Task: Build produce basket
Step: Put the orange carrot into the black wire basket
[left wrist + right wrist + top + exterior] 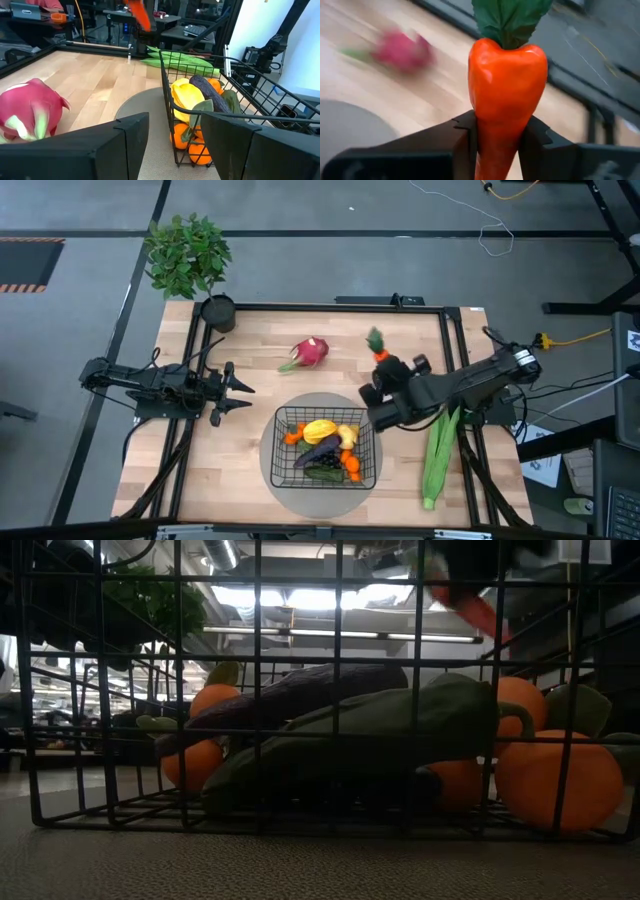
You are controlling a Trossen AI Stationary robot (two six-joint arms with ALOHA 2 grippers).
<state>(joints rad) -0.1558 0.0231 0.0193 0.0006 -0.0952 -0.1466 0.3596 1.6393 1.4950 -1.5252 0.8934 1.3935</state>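
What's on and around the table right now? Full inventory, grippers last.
carrot: 1, orange with green top, clamped in the right gripper, above the table right of the dragon fruit
dragon fruit: 1, pink, on bare wood behind the basket
corn husk: 1, long, green, lying along the table's right edge
basket: 1, black wire mesh, on the grey round mat, table front centre
produce in basket: several pieces: yellow, orange, a purple eggplant, a dark green one; exact count unclear
round mat: 1, grey, under the basket
potted plant: 1, leafy green, black pot, back left corner
left gripper: open, empty, left of the basket
right gripper: shut on the carrot
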